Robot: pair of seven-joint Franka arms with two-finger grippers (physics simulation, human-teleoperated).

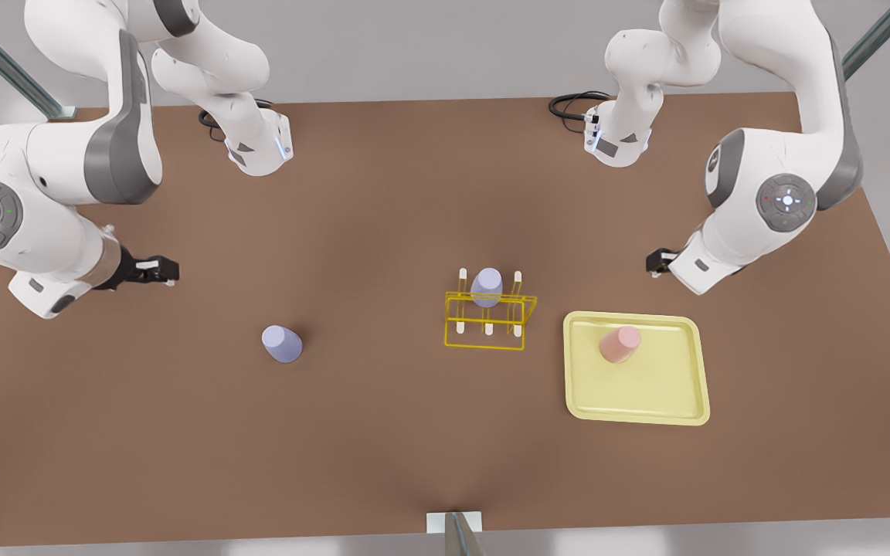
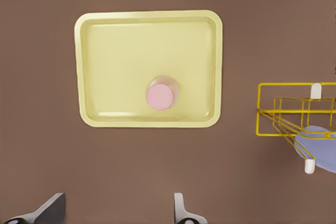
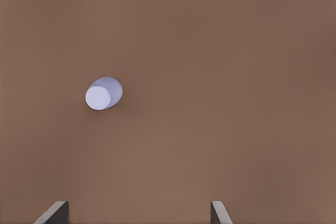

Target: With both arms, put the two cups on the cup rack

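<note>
Front view, cups: lavender tapered handleless cup (image 1: pixel 282 344) alone on the brown worktop (image 1: pixel 383 201), toward the front view's left; pale pink tapered cup (image 1: pixel 619 344) on the flat pale-yellow tray (image 1: pixel 634 315); a second lavender cup (image 1: pixel 486 287) already seated on the yellow wire cup rack (image 1: pixel 487 320) between them.
Front view, arms: right gripper (image 1: pixel 167 270) near the front view's left edge, well apart from the loose lavender cup; left gripper (image 1: pixel 652 261) beside the tray's far side, clear of the pink cup.
Left wrist view: fingers (image 2: pixel 181 208) spread apart, nothing between; pink cup inside the tray near one long rim, narrow closed end up, long axis seemingly vertical.
Right wrist view: fingers (image 3: pixel 218 211) likewise apart and empty; lavender cup standing narrow end up, long axis close to vertical.
Risk, grasp: tapered wall likely to slip upward out of a pinch placed too high.
Risk, rack: light wire frame easily nudged, or the seated cup knocked, if both arms converge there together.
</note>
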